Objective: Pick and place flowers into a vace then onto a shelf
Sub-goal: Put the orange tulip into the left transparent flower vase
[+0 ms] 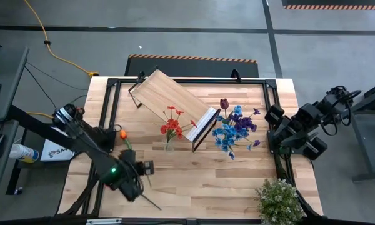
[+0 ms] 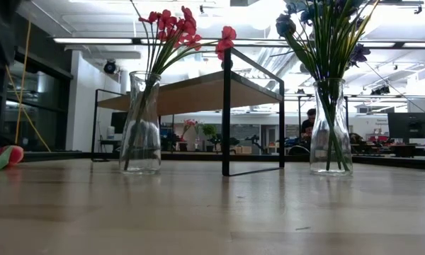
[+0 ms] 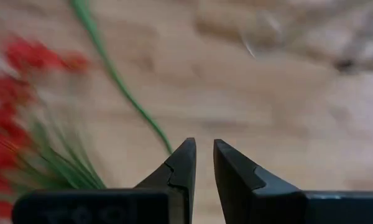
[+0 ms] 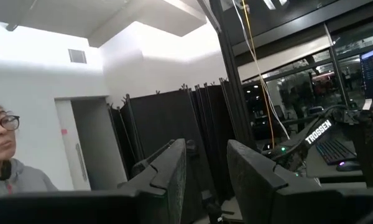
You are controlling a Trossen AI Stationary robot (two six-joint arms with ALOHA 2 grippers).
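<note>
My left gripper hangs over the near-left part of the table, with only a narrow slit between its fingers. In its wrist view a green stem runs to the outer edge of one fingertip, with blurred red blooms beside it. The orange tulip lies on the table. A glass vase holds the red spray. A second vase holds the blue and purple blooms and the dark red tulip. The shelf stands behind them. My right gripper waits, open, at the table's right edge. My left gripper has nothing visible between its fingers. The green stem ends at the outer side of one fingertip, which hides its end. Whether the finger touches the stem I cannot tell.
A bushy pale green-white plant stands at the table's near right corner. The right arm reaches in over the right edge. A person shows in the room. Bare wood lies along the near side between the left arm and the plant.
</note>
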